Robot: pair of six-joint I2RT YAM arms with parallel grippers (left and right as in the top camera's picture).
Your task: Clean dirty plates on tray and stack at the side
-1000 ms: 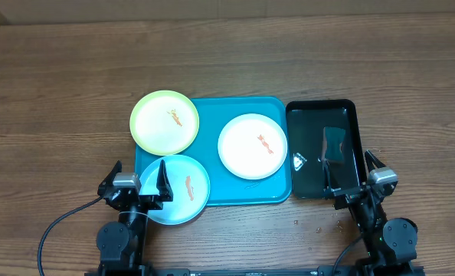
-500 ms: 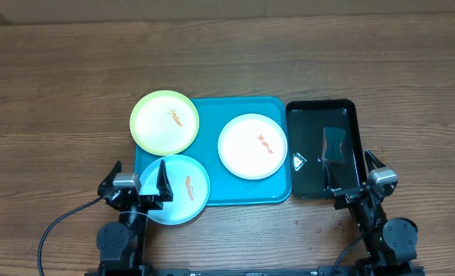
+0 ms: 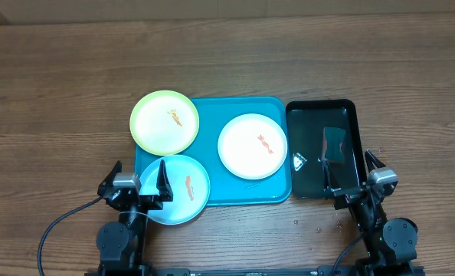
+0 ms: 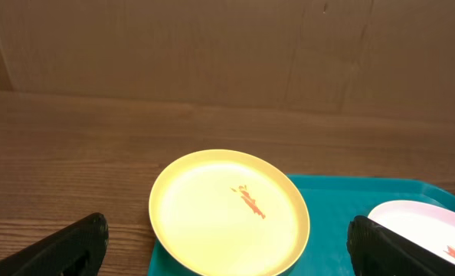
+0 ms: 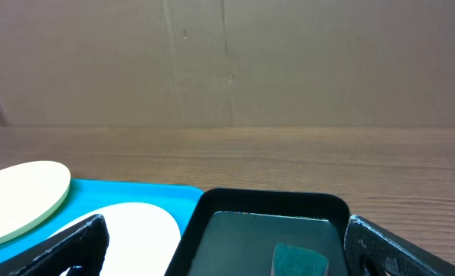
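Observation:
The turquoise tray (image 3: 220, 165) lies mid-table. The white plate (image 3: 253, 146) sits on it, with an orange-red smear. The pale yellow-green plate (image 3: 165, 121) overlaps the tray's far left corner; the light blue plate (image 3: 183, 195) overlaps its near left corner. Both carry a smear. My left gripper (image 3: 138, 184) is open and empty high above the blue plate's far left part. The left wrist view shows the yellow-green plate (image 4: 229, 211) and the tray (image 4: 335, 222) between its open fingers, and the white plate (image 4: 427, 230) beyond the right one. My right gripper (image 3: 352, 180) is open and empty at the near end of the black tray.
A glossy black tray (image 3: 348, 107) lies right of the turquoise tray, holding a dark green sponge (image 3: 335, 144) and a small white tag (image 3: 299, 161). The right wrist view shows its rim (image 5: 266, 201) and the sponge (image 5: 300, 261). Crumbs (image 3: 316, 227) lie near the front edge.

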